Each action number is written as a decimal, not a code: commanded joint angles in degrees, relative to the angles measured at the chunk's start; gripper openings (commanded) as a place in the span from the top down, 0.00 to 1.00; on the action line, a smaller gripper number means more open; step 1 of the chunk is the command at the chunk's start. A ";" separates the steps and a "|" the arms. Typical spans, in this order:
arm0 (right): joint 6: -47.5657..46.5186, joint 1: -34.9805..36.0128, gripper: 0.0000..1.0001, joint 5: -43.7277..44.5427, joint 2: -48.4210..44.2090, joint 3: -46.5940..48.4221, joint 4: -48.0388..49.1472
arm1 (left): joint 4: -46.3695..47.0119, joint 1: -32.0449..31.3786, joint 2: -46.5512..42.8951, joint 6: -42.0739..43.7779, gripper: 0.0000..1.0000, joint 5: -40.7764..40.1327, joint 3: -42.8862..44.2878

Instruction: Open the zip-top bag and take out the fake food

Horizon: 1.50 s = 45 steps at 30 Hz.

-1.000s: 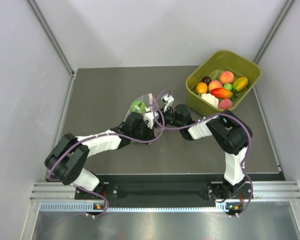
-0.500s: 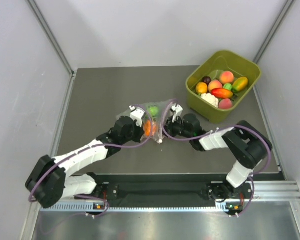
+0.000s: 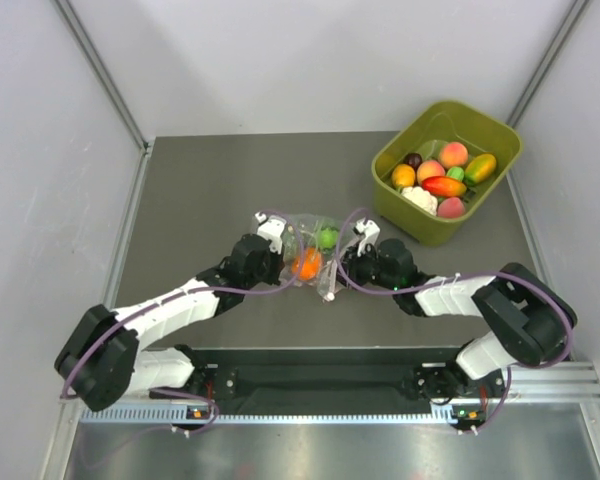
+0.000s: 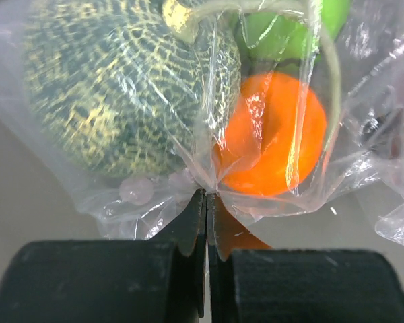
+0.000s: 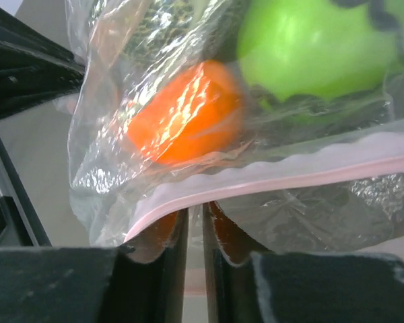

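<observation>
The clear zip-top bag (image 3: 310, 250) hangs between my two grippers above the table's middle. Its pink zip strip (image 5: 289, 176) runs across the right wrist view. Inside it are a round orange fruit (image 3: 306, 263), a bright green fruit (image 3: 327, 238) and a netted green melon (image 4: 121, 87). The orange fruit (image 4: 276, 138) and green fruit (image 4: 283, 27) also show in the left wrist view, and both (image 5: 182, 121) (image 5: 316, 47) in the right wrist view. My left gripper (image 4: 207, 196) is shut on the bag's film. My right gripper (image 5: 195, 210) is slightly open at the bag just below the zip strip.
An olive-green tub (image 3: 500, 135) with several toy fruits stands at the back right. Grey walls enclose the table's left, back and right. Purple cables loop along both arms.
The grippers have moved apart, the right one to the right and toward the near edge. The left arm has stretched out; the right arm has spread out wider.
</observation>
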 commanded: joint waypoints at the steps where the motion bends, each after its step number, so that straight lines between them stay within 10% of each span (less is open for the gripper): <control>1: 0.97 0.57 0.78 1.35 0.50 -0.67 4.60 | 5.58 0.09 3.31 0.58 1.00 2.76 0.84; 8: 8.52 -0.31 0.46 3.19 5.78 -2.51 19.01 | 5.68 0.09 7.18 3.13 1.00 2.85 1.99; 31: 11.26 -0.84 0.30 -1.55 18.79 3.82 26.34 | 10.51 0.09 16.85 4.45 1.00 9.36 5.41; 34: 9.50 -0.66 0.37 -0.93 18.00 3.20 23.62 | 10.68 0.09 17.12 4.53 1.00 8.92 5.41; 40: 8.35 -0.57 0.86 -1.28 18.87 3.38 20.71 | 11.04 0.09 16.77 4.45 1.00 9.36 5.06; 45: 8.88 -0.57 0.95 3.71 15.37 0.75 18.79 | 10.51 0.09 15.36 4.19 1.00 7.08 3.83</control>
